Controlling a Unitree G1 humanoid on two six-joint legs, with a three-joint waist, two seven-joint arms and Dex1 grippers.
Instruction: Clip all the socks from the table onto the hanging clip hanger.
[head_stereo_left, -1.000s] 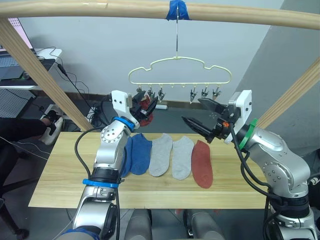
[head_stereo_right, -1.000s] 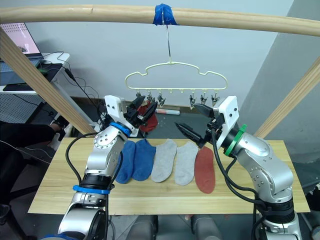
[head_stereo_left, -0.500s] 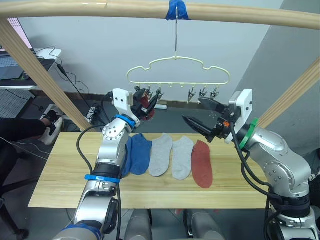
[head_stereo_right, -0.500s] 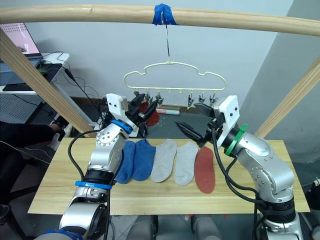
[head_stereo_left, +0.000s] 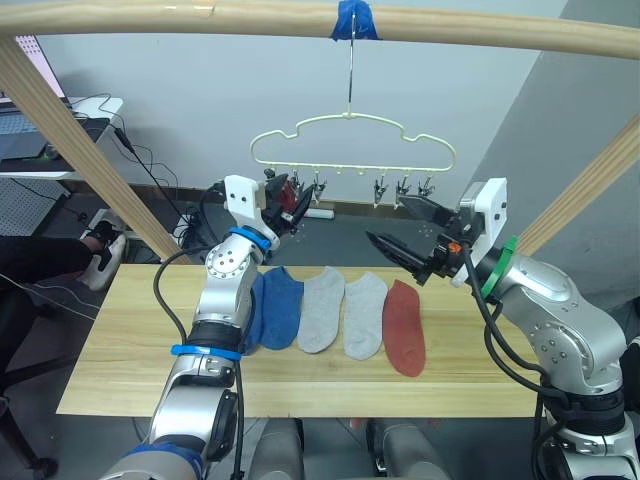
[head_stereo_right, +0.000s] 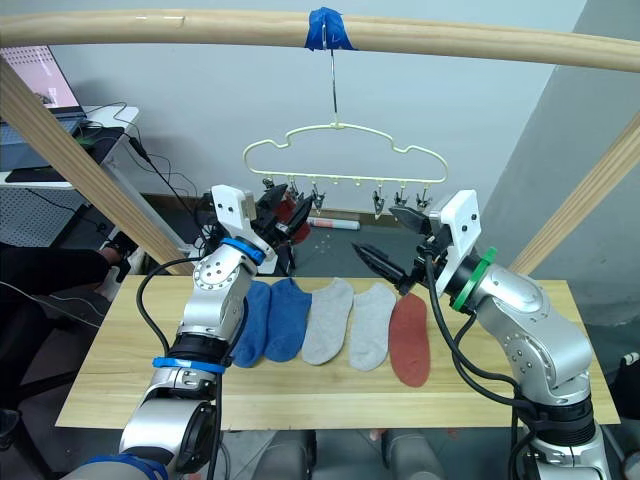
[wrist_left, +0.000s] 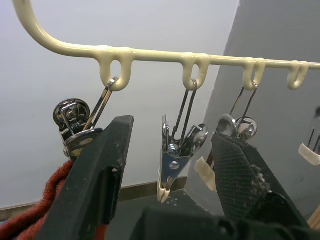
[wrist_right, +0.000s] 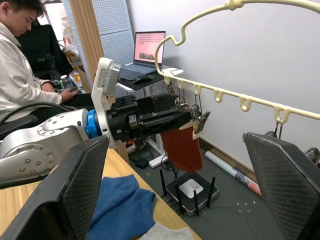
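Clip hanger (head_stereo_left: 352, 150) swung left, rust sock (wrist_right: 181, 147) clipped, 5 socks (head_stereo_left: 335, 312) on table (head_stereo_left: 120, 340).

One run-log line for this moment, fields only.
left gripper: open at clips | right gripper: open, empty | rust-red sock: hangs from clip hanger | five socks on table

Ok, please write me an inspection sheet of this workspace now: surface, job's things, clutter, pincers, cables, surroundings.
Surface: the table, light wood planks.
Job's things: five socks lie in a row, two blue, two grey, one rust red; a red sock hangs from a clip of the clip hanger.
Clutter: nothing seen.
Pincers: left pincer open, raised at the clips beside the hung sock; right pincer open, held above the table.
Cables: black cables behind the table.
Surroundings: wooden bar frame; a seated person; a laptop.
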